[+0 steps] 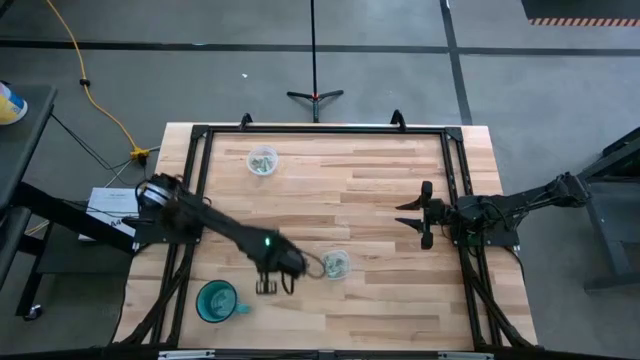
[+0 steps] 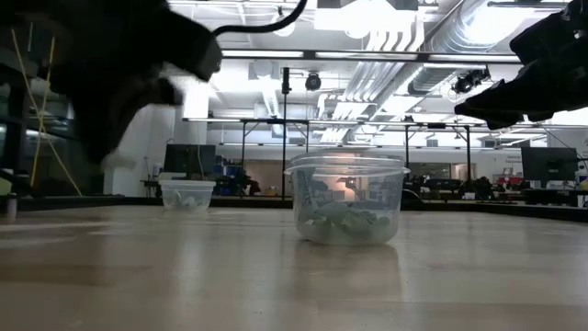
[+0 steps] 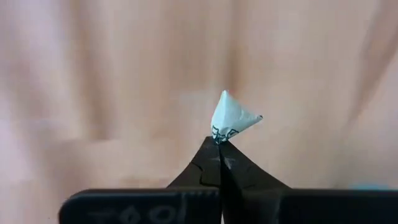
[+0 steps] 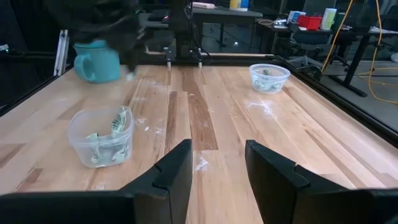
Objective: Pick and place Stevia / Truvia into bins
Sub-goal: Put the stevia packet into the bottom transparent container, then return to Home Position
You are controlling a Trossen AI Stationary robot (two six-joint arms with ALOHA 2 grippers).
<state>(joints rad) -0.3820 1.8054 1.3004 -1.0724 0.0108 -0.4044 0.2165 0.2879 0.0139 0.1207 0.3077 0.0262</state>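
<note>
My left fingers [image 3: 219,144] are pressed tight together on one small pale sachet [image 3: 233,118], pinching it by a corner so that most of the paper sticks out past the tips. From above, that left arm reaches across the wooden tabletop [image 1: 380,185] toward its near edge, with the fingers [image 1: 267,285] hanging between the teal mug [image 1: 217,301] and the nearer clear cup [image 1: 335,264], just beside both. I cannot tell from above whether the fingers touch the wood; the wrist view shows only blurred wood behind the sachet. The nearer cup stands upright and holds a loose heap of green and white sachets [image 2: 347,223], several leaning against its wall. The second clear cup [image 1: 263,161] stands well apart, near the far left part of the tabletop, and it also has a few sachets [image 4: 268,84] lying in its bottom. My right fingers [image 1: 418,215] wait partly open and empty at the right side of the tabletop, pointing inward toward the middle, well apart from both cups. In the right wrist view the two dark fingers [image 4: 173,174] frame bare wood between them.
</note>
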